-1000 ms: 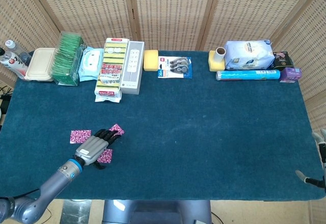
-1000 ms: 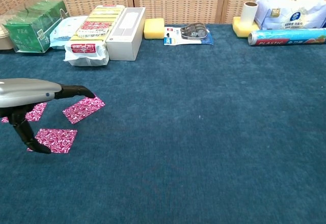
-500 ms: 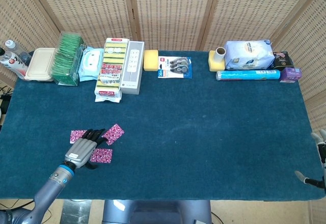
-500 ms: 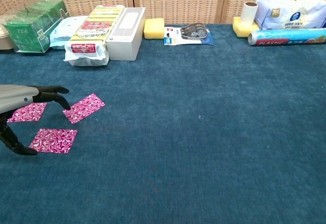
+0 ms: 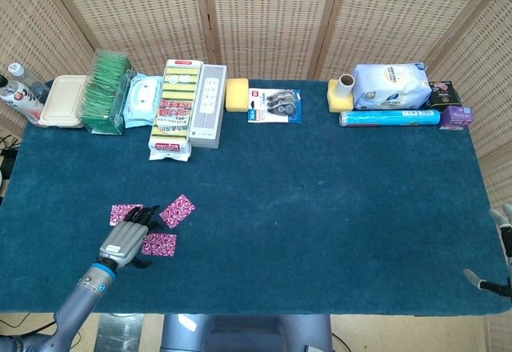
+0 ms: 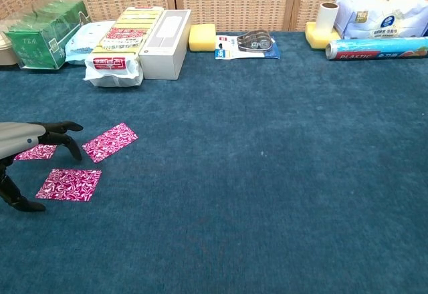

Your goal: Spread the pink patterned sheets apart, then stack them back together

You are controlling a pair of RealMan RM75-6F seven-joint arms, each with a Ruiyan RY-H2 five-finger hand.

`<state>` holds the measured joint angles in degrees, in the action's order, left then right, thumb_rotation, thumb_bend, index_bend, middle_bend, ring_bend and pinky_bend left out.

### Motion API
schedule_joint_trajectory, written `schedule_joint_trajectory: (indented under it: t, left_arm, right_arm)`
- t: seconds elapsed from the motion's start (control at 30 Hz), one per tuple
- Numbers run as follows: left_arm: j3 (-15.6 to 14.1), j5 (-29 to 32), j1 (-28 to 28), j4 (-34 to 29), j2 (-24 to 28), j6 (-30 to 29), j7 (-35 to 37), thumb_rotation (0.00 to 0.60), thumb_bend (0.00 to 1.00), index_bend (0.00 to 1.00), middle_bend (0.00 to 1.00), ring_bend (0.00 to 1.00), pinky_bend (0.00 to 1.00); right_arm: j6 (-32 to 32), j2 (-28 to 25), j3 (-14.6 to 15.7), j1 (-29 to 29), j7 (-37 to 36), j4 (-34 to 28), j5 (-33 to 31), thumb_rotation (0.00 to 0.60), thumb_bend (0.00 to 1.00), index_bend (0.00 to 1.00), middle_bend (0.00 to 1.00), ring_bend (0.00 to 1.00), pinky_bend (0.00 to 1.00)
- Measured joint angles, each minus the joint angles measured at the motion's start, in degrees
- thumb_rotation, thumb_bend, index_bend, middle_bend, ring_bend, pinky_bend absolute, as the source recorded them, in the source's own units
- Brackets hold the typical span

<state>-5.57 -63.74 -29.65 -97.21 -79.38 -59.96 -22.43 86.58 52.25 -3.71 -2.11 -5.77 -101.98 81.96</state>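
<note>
Three pink patterned sheets lie flat on your counter (image 5: 320, 208), a deep teal, short-pile carpet-like surface. All three are thin, rectangular, printed in a pink-and-white swirl. First sheet (image 6: 109, 141): tilted, nearest the counter's middle. Second sheet (image 6: 68, 184): closest to the front edge. Third sheet (image 6: 37, 151): furthest left, partly covered by your left hand (image 5: 128, 234). No two sheets touch; they sit near each other in a loose triangle at front left.

Your left hand has a grey metallic back and black fingers (image 6: 67, 128). The fingers are spread and arched downward over the gap between the sheets; it holds nothing. Whether the fingertips touch the third sheet, cannot tell.

Your right hand (image 5: 500, 244) shows only as slivers at the head view's right edge; its state cannot be read.

Back row: one green ribbed packet (image 5: 106, 92), one white rectangular box (image 5: 208, 105), two yellow sponge blocks (image 5: 237, 94), one blue plastic-wrap roll (image 5: 390, 118)
</note>
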Motion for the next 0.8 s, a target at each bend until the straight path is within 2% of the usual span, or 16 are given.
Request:
schedule_joint_trajectory:
  t: [0.53, 0.8]
  left_arm:
    - [1.46, 2.07, 1.1, 1.85, -2.78, -0.46, -2.67, 0.6, 0.14, 0.27, 0.0, 0.0, 0.02]
    - [1.31, 0.53, 1.88, 1.86, -3.41, -1.12, -2.98, 0.6, 0.15, 0.35, 0.0, 0.0, 0.02]
  right_arm:
    - [-0.14, -0.16, 0.03, 0.08, -0.32, -0.11, 0.02, 0.6, 0.0, 0.07, 0.0, 0.0, 0.0]
    - [0.0, -0.25, 0.0, 0.01, -0.7, -0.01, 0.01, 0.6, 0.0, 0.07, 0.0, 0.0, 0.0]
